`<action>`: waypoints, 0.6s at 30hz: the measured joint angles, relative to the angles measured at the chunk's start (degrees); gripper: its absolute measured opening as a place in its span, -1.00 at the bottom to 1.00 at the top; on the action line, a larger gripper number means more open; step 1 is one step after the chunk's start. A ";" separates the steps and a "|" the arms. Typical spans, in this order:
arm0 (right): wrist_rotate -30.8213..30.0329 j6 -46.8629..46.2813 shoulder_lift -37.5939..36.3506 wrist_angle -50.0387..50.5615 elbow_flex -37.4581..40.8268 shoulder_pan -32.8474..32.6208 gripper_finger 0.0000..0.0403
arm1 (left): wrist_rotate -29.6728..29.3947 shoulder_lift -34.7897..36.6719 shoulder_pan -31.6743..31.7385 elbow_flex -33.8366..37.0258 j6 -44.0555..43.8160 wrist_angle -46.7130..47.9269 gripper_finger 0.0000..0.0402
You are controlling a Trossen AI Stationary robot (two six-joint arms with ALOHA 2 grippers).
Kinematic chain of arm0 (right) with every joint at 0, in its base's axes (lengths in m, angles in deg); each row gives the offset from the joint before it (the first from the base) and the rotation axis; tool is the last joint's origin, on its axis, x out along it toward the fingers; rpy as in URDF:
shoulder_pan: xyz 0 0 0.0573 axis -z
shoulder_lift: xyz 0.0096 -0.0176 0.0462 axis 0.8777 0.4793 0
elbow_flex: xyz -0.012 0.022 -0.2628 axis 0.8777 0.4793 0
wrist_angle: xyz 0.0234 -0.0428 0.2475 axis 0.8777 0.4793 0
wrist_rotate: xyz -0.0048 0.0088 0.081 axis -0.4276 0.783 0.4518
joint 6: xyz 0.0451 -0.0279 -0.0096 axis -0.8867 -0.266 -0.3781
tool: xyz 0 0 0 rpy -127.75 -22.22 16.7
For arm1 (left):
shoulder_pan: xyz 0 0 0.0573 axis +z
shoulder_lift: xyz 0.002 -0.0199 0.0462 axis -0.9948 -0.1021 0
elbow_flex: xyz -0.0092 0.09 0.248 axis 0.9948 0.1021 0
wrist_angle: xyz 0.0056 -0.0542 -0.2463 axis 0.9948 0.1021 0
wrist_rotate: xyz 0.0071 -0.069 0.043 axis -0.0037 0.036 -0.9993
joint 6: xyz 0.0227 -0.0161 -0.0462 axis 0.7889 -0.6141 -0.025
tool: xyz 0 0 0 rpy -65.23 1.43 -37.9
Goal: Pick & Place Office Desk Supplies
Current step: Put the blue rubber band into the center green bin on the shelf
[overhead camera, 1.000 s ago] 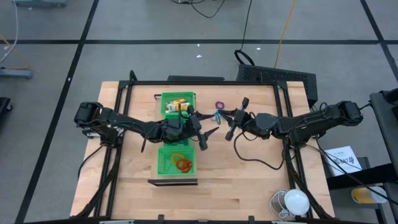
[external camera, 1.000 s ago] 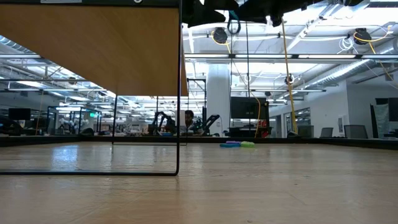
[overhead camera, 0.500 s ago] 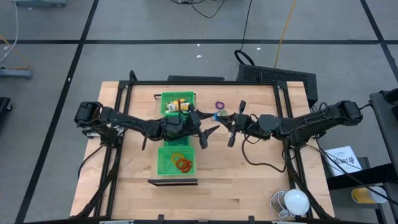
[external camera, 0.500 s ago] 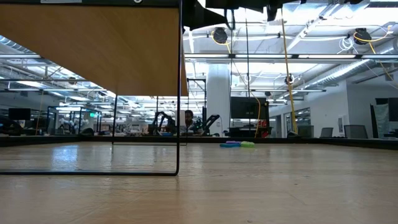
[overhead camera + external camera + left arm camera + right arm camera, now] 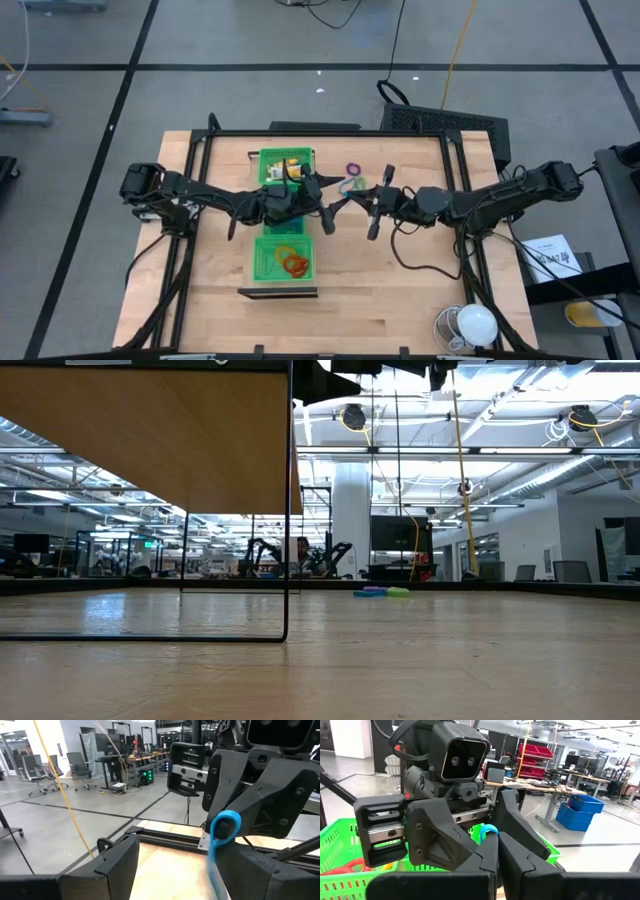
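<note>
left claw (image 5: 338,207): my left arm reaches across the middle of the desk, fingers spread wide, nothing gripped; it sits face to face with the right claw, just right of the green tray
right claw (image 5: 352,195): clenched on a blue loop (image 5: 488,830); fingertips pressed together, poking into the gap between the left claw's fingers, raised above the desk
blue loop: pinched at the right claw's tips; in the left wrist view it hangs from those tips as a blue ring with a blurred strand (image 5: 223,829) below
green tray (image 5: 284,229): long, three compartments, lying mid-desk under my left arm
far compartment: yellow/orange pieces (image 5: 288,167) inside
near compartment: orange-red loops (image 5: 292,263) inside
middle compartment: hidden by the left arm, I cannot tell its contents
purple loop (image 5: 353,169): loose on the desk, just right of the tray's far end
other loose bits (image 5: 352,185): small coloured pieces near the purple loop, partly covered by the claws; in the low view blue and green bits (image 5: 383,592) lie far off on the wood
desk (image 5: 400,290): light wood, black frame rails on both sides
</note>
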 joint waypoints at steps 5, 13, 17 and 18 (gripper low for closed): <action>4.17 -1.93 0.00 -0.19 0.00 0.00 -1.00 | -0.03 0.00 0.00 0.00 0.06 0.07 0.28; 4.14 -1.13 0.02 -0.48 0.00 0.02 -1.00 | 5.24 0.00 0.00 0.00 -0.16 0.07 0.28; 4.16 -0.61 0.02 -1.47 0.00 0.02 -1.00 | 7.21 0.00 -0.03 0.00 -0.18 0.07 0.28; 4.14 -0.32 0.02 -1.78 -0.01 0.02 -1.00 | 7.53 0.00 0.00 0.00 -0.25 0.06 0.28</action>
